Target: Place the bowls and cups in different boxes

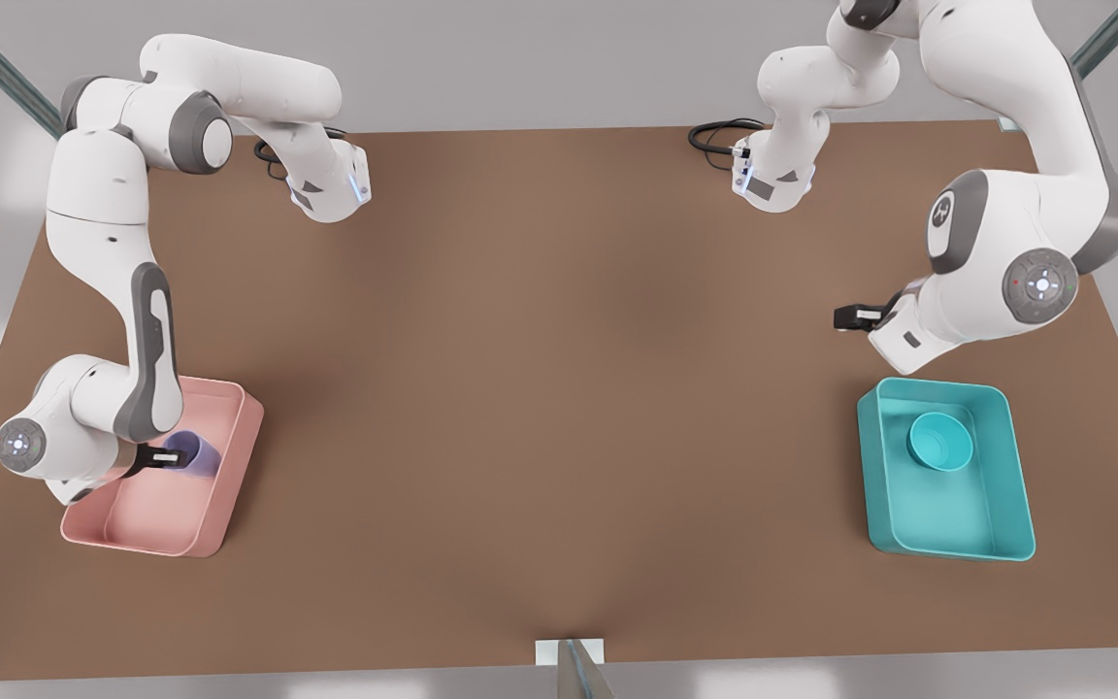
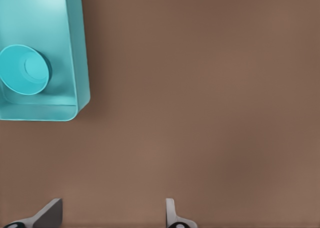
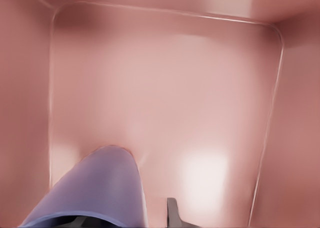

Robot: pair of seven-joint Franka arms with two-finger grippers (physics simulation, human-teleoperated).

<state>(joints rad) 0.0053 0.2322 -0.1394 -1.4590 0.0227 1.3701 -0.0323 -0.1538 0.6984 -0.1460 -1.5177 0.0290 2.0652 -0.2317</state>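
Note:
The teal bowl (image 1: 940, 440) (image 2: 25, 69) sits inside the teal box (image 1: 1003, 529) (image 2: 80, 48) at the front view's right. My left gripper (image 1: 848, 317) (image 2: 110, 214) hovers open over bare table just behind that box, holding nothing. At the front view's left, the lavender cup (image 1: 195, 451) (image 3: 97, 185) lies tilted inside the pink box (image 1: 229, 485) (image 3: 165, 103). My right gripper (image 1: 161, 456) (image 3: 112, 217) is low inside this box at the cup's mouth, open. One finger (image 3: 172, 214) stands apart from the cup's wall. The cup hides the other finger.
The brown table (image 1: 559, 388) stretches wide between the two boxes. Both arm bases with black cables (image 1: 714, 136) stand at the far edge. A small white bracket (image 1: 571, 652) sits at the near edge.

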